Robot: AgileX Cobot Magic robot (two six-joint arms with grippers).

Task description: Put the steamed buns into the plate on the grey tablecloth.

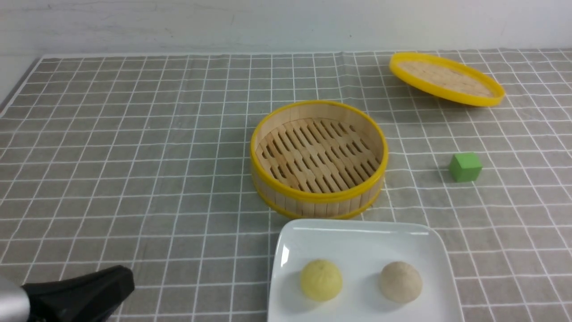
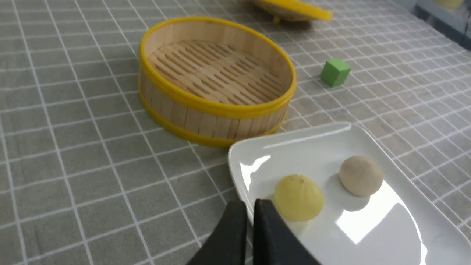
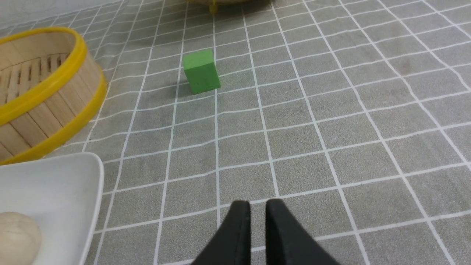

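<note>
The pale yellow bun (image 1: 321,280) and the beige-white bun (image 1: 401,281) sit side by side in the white plate (image 1: 357,237) on the grey tablecloth (image 1: 134,156), near the front edge. In the left wrist view the yellow bun (image 2: 298,197) and beige bun (image 2: 360,175) lie in the plate (image 2: 404,235). My left gripper (image 2: 250,206) is shut and empty, high over the cloth, well left of the plate; it shows at the lower left of the front view (image 1: 127,279). My right gripper (image 3: 257,206) is slightly open and empty over bare cloth, out of the front view.
The empty bamboo steamer basket (image 1: 318,157) stands just behind the plate. Its flat yellow-rimmed lid (image 1: 446,78) lies tilted at the back right. A green cube (image 1: 465,167) sits right of the basket, and it also shows in the right wrist view (image 3: 201,71).
</note>
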